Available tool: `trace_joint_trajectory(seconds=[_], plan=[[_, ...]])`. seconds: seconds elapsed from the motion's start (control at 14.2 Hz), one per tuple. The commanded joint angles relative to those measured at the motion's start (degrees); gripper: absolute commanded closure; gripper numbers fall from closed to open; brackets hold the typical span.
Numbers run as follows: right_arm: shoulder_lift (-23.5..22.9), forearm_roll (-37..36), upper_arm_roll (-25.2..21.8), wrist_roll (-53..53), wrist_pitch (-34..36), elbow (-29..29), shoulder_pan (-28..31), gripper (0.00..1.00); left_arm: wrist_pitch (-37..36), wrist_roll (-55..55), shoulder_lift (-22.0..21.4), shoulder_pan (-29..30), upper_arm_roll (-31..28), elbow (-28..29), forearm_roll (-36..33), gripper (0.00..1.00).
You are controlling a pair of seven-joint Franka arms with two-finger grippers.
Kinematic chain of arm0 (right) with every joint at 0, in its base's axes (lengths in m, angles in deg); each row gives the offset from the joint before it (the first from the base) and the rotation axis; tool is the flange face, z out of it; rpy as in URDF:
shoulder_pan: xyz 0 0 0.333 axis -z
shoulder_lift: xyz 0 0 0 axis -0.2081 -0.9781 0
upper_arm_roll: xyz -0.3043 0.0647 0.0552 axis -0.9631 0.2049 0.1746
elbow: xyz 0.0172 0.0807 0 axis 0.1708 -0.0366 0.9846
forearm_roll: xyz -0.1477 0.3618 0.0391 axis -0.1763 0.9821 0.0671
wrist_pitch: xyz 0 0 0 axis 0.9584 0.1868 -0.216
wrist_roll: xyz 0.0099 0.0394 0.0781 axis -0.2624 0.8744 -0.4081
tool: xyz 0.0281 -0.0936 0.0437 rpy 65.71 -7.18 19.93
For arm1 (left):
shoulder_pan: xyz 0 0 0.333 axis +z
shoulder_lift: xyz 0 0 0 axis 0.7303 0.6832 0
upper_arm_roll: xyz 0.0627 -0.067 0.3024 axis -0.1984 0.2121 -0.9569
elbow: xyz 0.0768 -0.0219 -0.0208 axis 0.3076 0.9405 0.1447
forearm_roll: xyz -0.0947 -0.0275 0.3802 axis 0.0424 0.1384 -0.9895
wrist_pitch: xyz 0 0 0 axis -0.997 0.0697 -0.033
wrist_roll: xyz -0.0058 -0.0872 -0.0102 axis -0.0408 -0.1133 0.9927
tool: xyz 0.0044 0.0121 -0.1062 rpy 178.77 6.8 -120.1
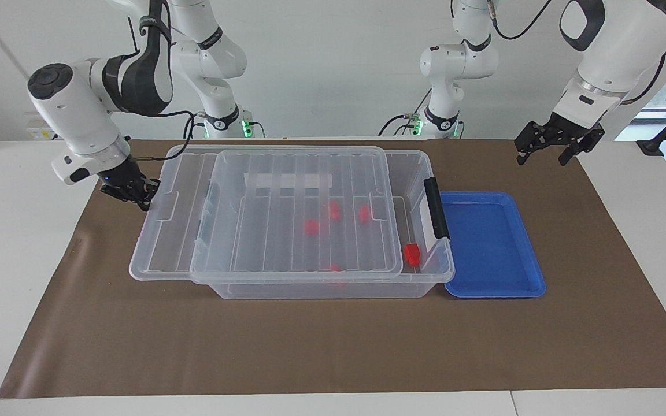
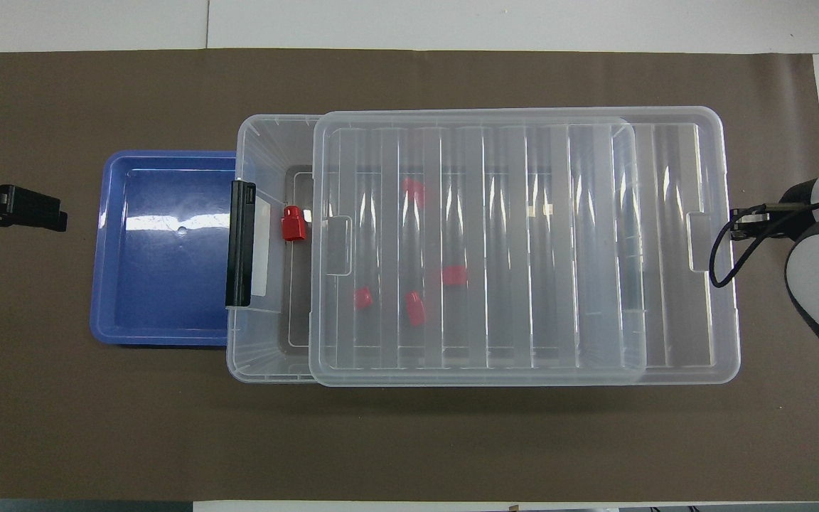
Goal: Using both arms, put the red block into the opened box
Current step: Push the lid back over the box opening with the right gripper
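- Facing view first: the right gripper (image 1: 136, 193) is down at the lid's (image 1: 287, 214) edge toward the right arm's end of the table, fingertips pinched together right against the rim.
- Whether it actually clamps the lid or only presses on it, I cannot tell from either view.
- The clear ribbed lid lies across the box (image 1: 420, 173), overhanging it at the right arm's end and leaving a narrow strip open at the latch end.
- One red block (image 1: 412, 254) sits in that uncovered strip on the box floor, close to the black latch (image 1: 436, 208).
- Four more red blocks (image 2: 414, 308) show through the lid, spread over the middle of the box floor.
- Overhead, the uncovered block lies just beside the latch wall, well apart from the other four.
- The blue tray (image 1: 492, 242) sits touching the box at the latch end, toward the left arm's end of the table.
- The left gripper (image 1: 558, 147) hangs in the air over the brown mat (image 1: 310, 346), off past the tray, fingers spread wide and holding nothing; that arm waits.
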Motion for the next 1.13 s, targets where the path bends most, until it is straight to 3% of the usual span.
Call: trace_joint_trajectory(seconds=[0.0, 1.06], plan=[[0.38, 1.44, 0.0, -3.5, -0.91, -0.89, -1.87, 1.0, -0.2, -0.38, -1.6, 0.67, -0.06, 1.6, 0.67, 0.0], [0.99, 1.44, 0.0, -13.8, -1.17, -1.94, -7.68, 1.0, -0.28, -0.47, -1.6, 0.67, -0.06, 1.6, 0.67, 0.0]])
